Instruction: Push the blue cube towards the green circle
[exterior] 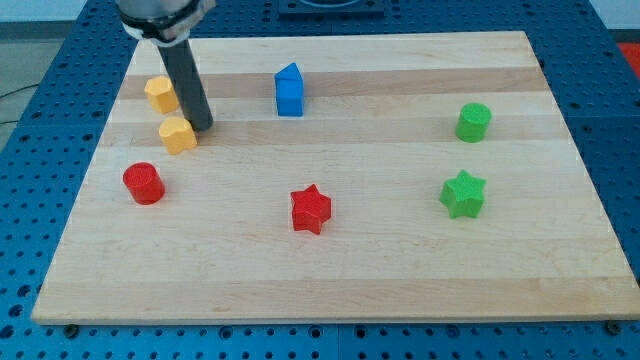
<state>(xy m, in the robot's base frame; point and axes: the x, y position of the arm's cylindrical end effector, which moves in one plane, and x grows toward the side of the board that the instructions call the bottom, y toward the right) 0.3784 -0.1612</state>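
The wooden board (330,270) is lying on a blue table with holes (40,150), and all blocks are sitting on the board. The dark rod (186,85) is coming down from the view's top, and my tip (203,129) is resting on the board well to the left of the blue cube (289,91). It has no fingers, so nothing is being held. The blue cube is sitting near the top edge, left of the middle.

The green circle (474,122) is standing far to the right of the blue cube and a little lower. Nothing is lying between them. The green star (463,194) is sitting further down, below the green circle. The red star (310,210) is lying well below the blue cube. The red cylinder (143,183) is standing down-left of the blue cube. One yellow block (178,134) is almost touching my tip on its left side. The other yellow block (160,93) is sitting just left of the rod.
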